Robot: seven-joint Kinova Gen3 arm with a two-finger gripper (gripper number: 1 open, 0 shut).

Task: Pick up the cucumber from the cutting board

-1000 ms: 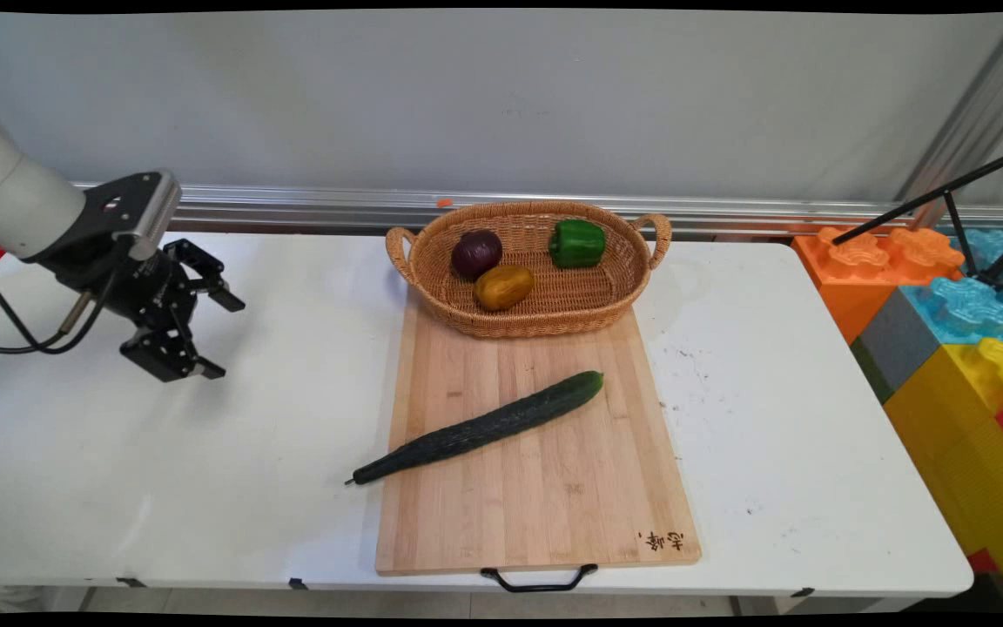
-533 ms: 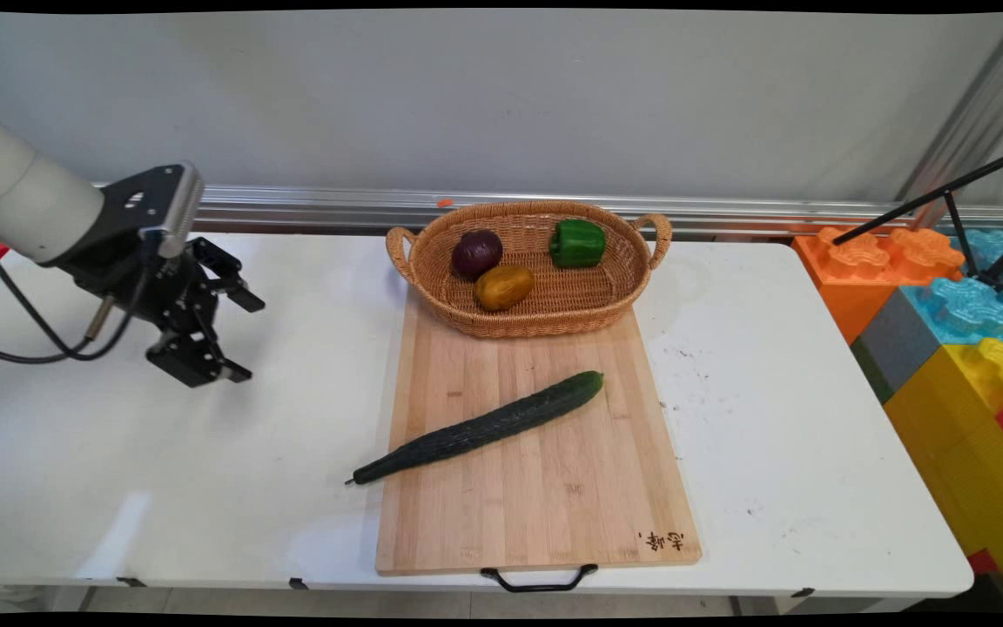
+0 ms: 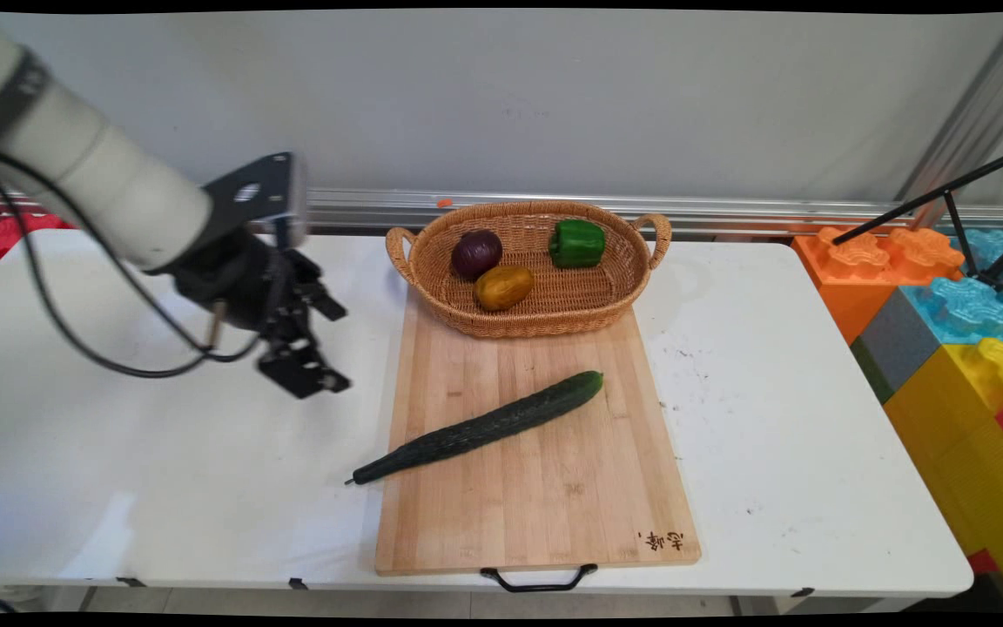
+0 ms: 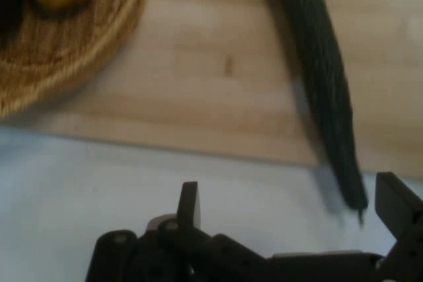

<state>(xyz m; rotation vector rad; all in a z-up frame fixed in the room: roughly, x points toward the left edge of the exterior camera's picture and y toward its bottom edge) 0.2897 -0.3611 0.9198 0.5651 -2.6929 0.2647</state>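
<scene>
Gripper (image 3: 327, 344) empty, fingers (image 4: 190, 204) apart, above table (image 3: 162, 453) just left of cutting board (image 3: 545, 488). Cucumber (image 3: 480, 427) lies diagonally on board, tip overhanging; basket (image 3: 528, 266) behind.

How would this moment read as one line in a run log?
gripper: open, empty, above table | nearest: cucumber on cutting board | basket: onion, potato, pepper

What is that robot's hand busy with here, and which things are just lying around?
Nearest the open hand, in front of it:
cucumber, its thin end off the edge of the cutting board

Just lying about, farther off:
basket holding a potato, onion and green pepper; toy blocks beside the table
</scene>
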